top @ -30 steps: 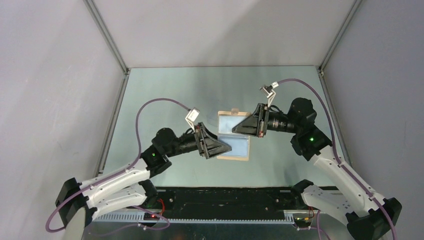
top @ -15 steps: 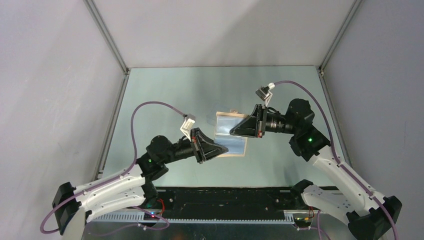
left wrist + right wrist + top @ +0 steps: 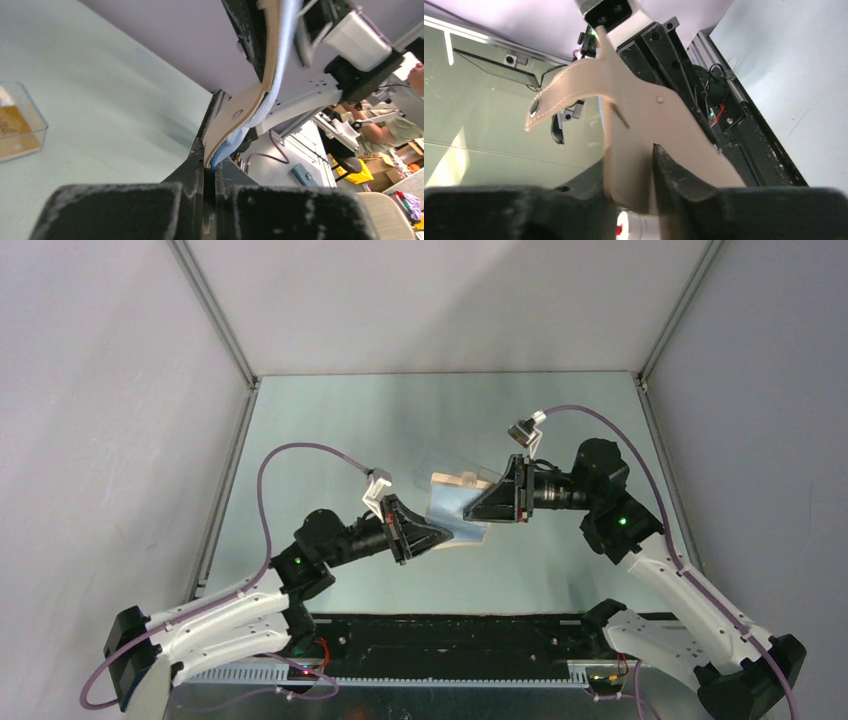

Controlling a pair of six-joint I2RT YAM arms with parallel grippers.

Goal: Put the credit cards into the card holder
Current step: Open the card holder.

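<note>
The card holder (image 3: 452,508), a tan wallet with blue lining, hangs open above the table between both grippers. My left gripper (image 3: 450,535) is shut on its near edge; in the left wrist view the jaws (image 3: 210,165) pinch the tan and blue layers of the card holder (image 3: 235,107). My right gripper (image 3: 468,512) is at its far leaf. In the right wrist view the fingers (image 3: 629,152) stand slightly apart with the tan card holder (image 3: 634,110) loose between them. An orange credit card (image 3: 12,127) lies inside a clear box (image 3: 25,145).
The clear plastic box (image 3: 450,468) sits on the table just beyond the lifted wallet, partly behind it. The wallet's snap tab (image 3: 541,107) sticks out at its far edge. Enclosure walls ring the table; the black base rail (image 3: 450,640) runs along the near edge.
My left gripper closed on the wallet's near edge. The right jaws have loosened. The clear box now shows behind the wallet.
</note>
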